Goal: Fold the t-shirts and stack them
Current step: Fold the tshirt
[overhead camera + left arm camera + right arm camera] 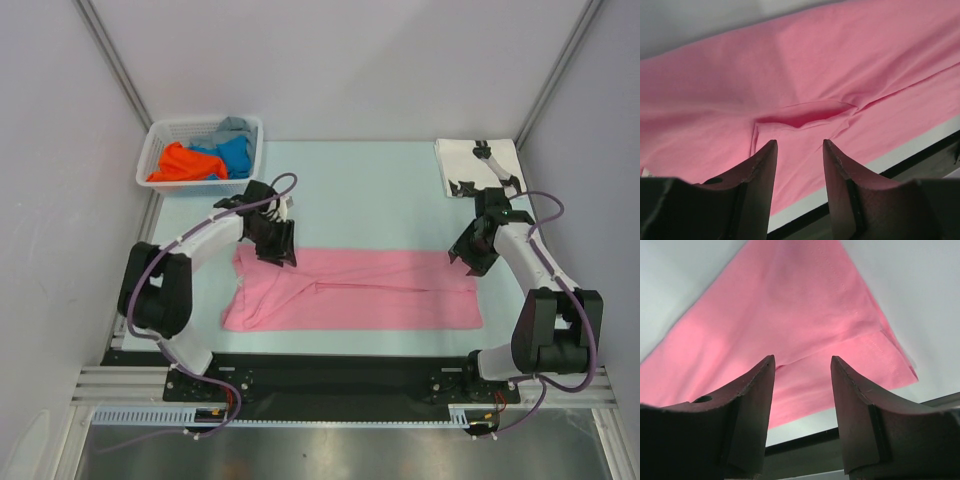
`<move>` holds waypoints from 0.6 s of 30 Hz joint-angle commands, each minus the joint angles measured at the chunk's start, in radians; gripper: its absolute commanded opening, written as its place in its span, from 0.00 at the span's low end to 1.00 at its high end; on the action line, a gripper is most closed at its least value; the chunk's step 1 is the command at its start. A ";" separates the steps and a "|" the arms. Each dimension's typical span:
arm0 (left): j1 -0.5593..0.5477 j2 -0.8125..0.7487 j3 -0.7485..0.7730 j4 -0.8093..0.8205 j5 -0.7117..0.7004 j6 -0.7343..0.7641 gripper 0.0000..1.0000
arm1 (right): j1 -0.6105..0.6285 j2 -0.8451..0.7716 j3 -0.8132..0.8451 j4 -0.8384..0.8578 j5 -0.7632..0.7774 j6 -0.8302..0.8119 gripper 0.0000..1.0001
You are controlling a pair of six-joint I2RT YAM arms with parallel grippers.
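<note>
So the pink shirt (380,295) is lying flat on the table (380,200), folded into a long band across the near middle. Over its far left corner the left tool (280,250) has its fingers spread with nothing between them, and its wrist view shows a small puckered fold (802,115) just past the tips. Over the far right end, the right tool (468,258) is spread and empty too, with the shirt's stitched hem under it. Far left, the basket (190,124) holds the orange shirt (180,162), blue shirt (237,155) and grey shirt (232,128), all bunched up. The white shirt (465,160) lies folded at the far right.
</note>
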 commanded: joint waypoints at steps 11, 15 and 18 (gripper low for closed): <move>-0.065 0.093 0.010 0.048 -0.178 0.016 0.47 | 0.032 -0.046 -0.004 -0.028 -0.047 -0.020 0.54; -0.065 0.094 -0.002 0.051 -0.188 0.027 0.46 | 0.032 -0.040 -0.009 -0.013 -0.061 -0.025 0.54; -0.065 0.101 -0.012 0.060 -0.166 0.029 0.46 | 0.031 -0.030 -0.009 -0.009 -0.068 -0.029 0.54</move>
